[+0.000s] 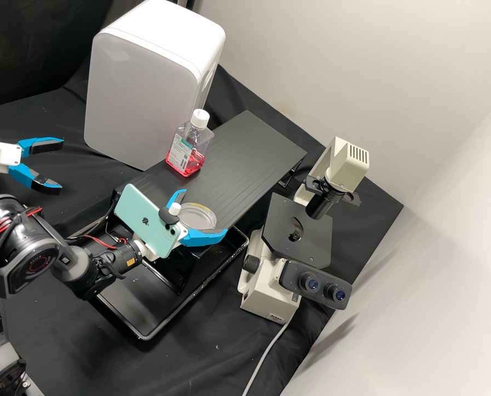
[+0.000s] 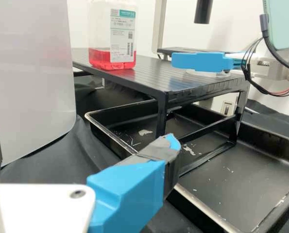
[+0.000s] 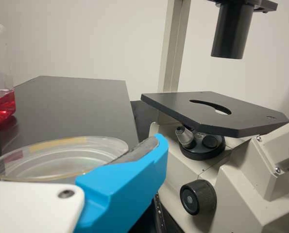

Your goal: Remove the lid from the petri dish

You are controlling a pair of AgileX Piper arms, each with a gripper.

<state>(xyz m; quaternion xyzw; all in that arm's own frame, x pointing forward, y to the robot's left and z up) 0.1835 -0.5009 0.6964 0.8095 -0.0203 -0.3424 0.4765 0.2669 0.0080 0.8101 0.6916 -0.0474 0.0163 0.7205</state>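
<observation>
A clear petri dish [image 1: 197, 215] with its lid on sits at the near corner of the black raised platform [image 1: 245, 159]. My right gripper [image 1: 203, 213] is closed, one blue finger on each side of the dish at rim height. In the right wrist view the dish [image 3: 61, 155] lies just beyond one finger [image 3: 134, 170], which is close to its rim. My left gripper [image 1: 58, 165] hangs open with nothing in it at the far left, well away from the dish. From the left wrist view, my left gripper [image 2: 81, 138] faces the platform [image 2: 183, 80].
A flask of red liquid [image 1: 187, 143] stands at the platform's far left edge. Behind it is a white box-shaped appliance [image 1: 146, 77]. A black tray [image 1: 146, 313] lies under the platform. A microscope [image 1: 300, 242] stands just right of the dish.
</observation>
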